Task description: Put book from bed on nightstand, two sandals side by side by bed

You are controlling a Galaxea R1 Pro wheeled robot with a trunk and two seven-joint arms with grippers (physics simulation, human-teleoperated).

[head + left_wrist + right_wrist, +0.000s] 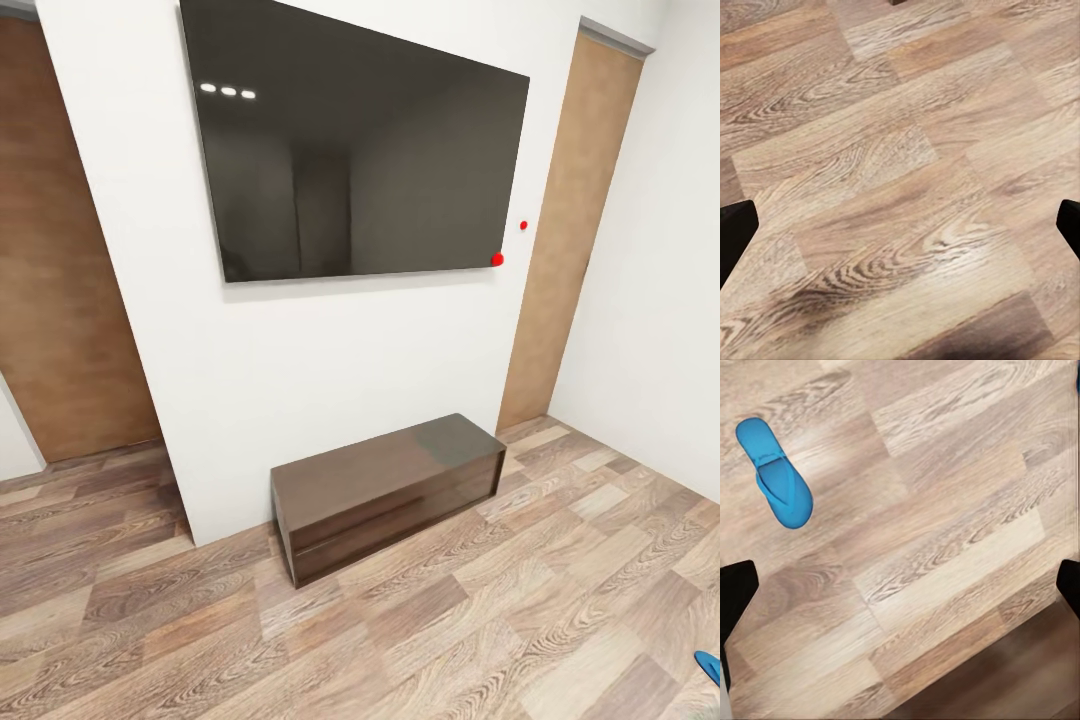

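- The robot is facing a white wall carrying the big black wall screen (355, 140), with the long low dark bench (390, 495) sitting below it on the wood-plank floor (480, 640); bed, book and nightstands are lying outside these views.
- One blue sandal (776, 472) is lying flat on the floor in the right wrist view; a blue sliver (709, 662) is peeking in at the head view's near right edge (probably a sandal, though cut off).
- The left gripper (900, 225) and right gripper (900, 585) are both hanging wide apart, holding nothing.
- Risk: turning could be rolling the base over that sandal, since it is lying near the robot.
- A second sandal's whereabouts are staying uncertain.
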